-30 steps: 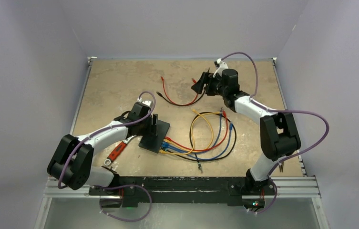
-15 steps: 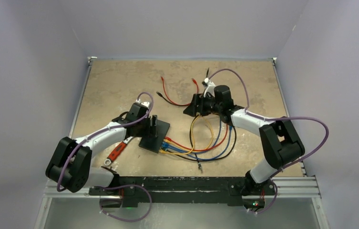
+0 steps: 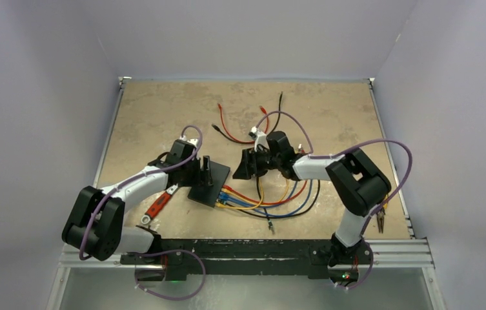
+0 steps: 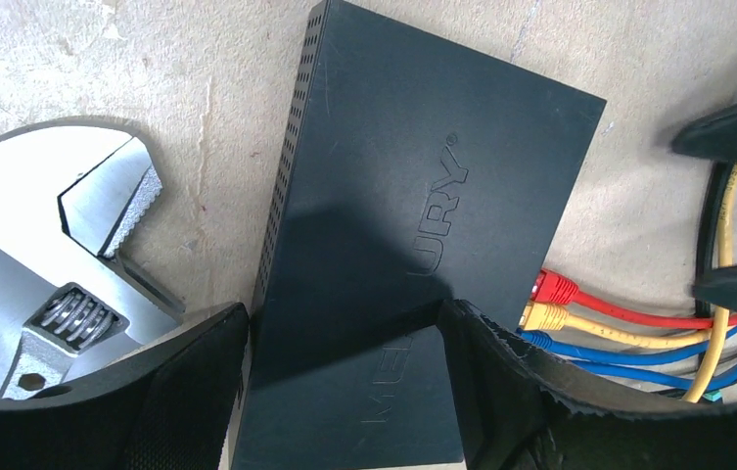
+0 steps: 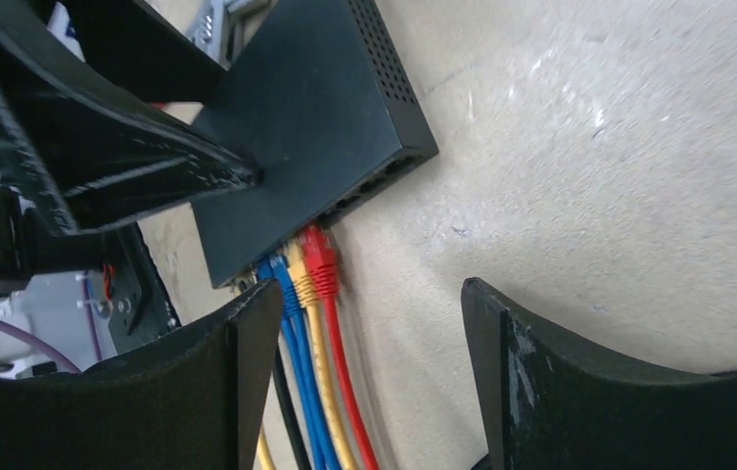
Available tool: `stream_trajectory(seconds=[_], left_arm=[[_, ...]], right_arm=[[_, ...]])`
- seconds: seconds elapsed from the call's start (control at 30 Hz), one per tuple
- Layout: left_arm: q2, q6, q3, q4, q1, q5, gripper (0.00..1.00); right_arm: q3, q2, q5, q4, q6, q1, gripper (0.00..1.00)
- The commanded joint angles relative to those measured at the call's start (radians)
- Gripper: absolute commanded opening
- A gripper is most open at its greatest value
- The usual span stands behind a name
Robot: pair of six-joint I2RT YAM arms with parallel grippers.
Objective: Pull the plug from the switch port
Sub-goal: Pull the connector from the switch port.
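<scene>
My left pincer (image 4: 345,318) straddles the switch (image 4: 413,196), which lies flat on the counter (image 5: 589,147), seemingly to brace it. Whether it truly clamps, I cannot tell. My right pincer (image 5: 369,294), wide open and empty, faces the red plug (image 5: 317,257), seated in its port along the switch's edge.

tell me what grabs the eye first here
The fan of red, yellow and blue cables plugged into the black switch near the middle of the table stands out most. The left gripper is spread over the switch, and the open right gripper points at the plugs. A big wrench lies beside the switch.
</scene>
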Motion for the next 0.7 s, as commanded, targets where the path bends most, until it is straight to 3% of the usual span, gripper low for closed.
stream_trajectory(seconds=[0.0, 0.33, 0.67], left_arm=[[0.001, -0.021, -0.022, 0.03, 0.001, 0.063, 0.7], [0.011, -0.023, -0.036, 0.043, 0.001, 0.066, 0.7], [0.037, -0.02, -0.039, 0.06, 0.001, 0.069, 0.69]], right_arm=[[0.013, 0.087, -0.089, 0.091, 0.024, 0.012, 0.69], [-0.028, 0.203, -0.217, 0.212, 0.109, 0.015, 0.57], [-0.066, 0.171, -0.228, 0.167, 0.081, 0.015, 0.57]])
